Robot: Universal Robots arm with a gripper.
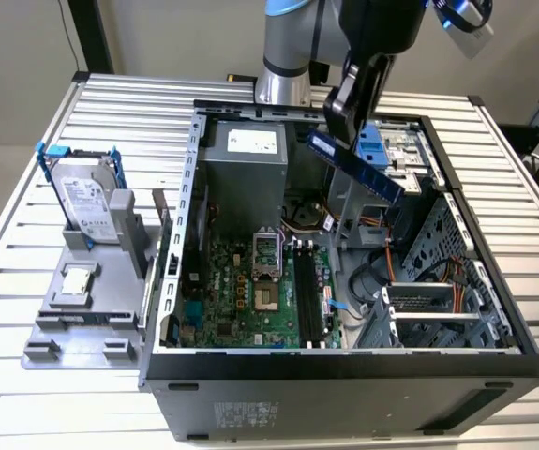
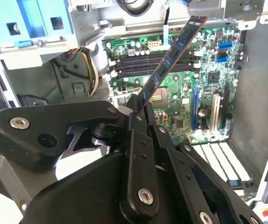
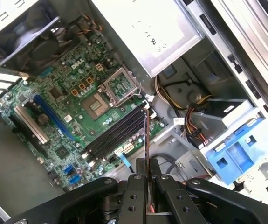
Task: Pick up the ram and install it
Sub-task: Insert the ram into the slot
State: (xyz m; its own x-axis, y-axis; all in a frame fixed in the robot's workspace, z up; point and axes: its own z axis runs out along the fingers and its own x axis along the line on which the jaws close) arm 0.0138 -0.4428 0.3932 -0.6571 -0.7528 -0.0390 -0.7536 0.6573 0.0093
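Gripper [image 1: 336,127] hangs over the open computer case [image 1: 344,394], above its back half, near the grey power supply [image 1: 246,159]. Fingers are pinched in against the two flat faces of the ram [image 1: 358,169], clamping it partway along. The rest of the stick juts free and tilted, sloping down toward the exterior view's right. Ram is in the air and touches nothing but the fingers. In the second wrist view, the gripper [image 2: 142,108] has its black fingers [image 2: 134,122] meeting partway along the stick. The ram [image 2: 171,56] runs out diagonally, a row of dark chips along its face, over the green motherboard [image 2: 208,84]. In the first wrist view, the ram [image 3: 147,140] is seen edge-on, a thin line coming out of the gripper [image 3: 147,179], with its far tip lined up near one end of the black memory slots [image 3: 117,135]. Slots lie side by side on the motherboard [image 3: 68,107], just beside the processor socket [image 3: 96,105]. In the exterior view, the slots [image 1: 311,295] sit low in the case, well below the ram. On the slatted table [image 1: 128,122], to the exterior view's left of the case, is a grey stand [image 1: 82,323]. It carries a hard drive [image 1: 86,202] standing upright in a blue-clipped frame and a small square silver chip [image 1: 77,281] lying flat near it.
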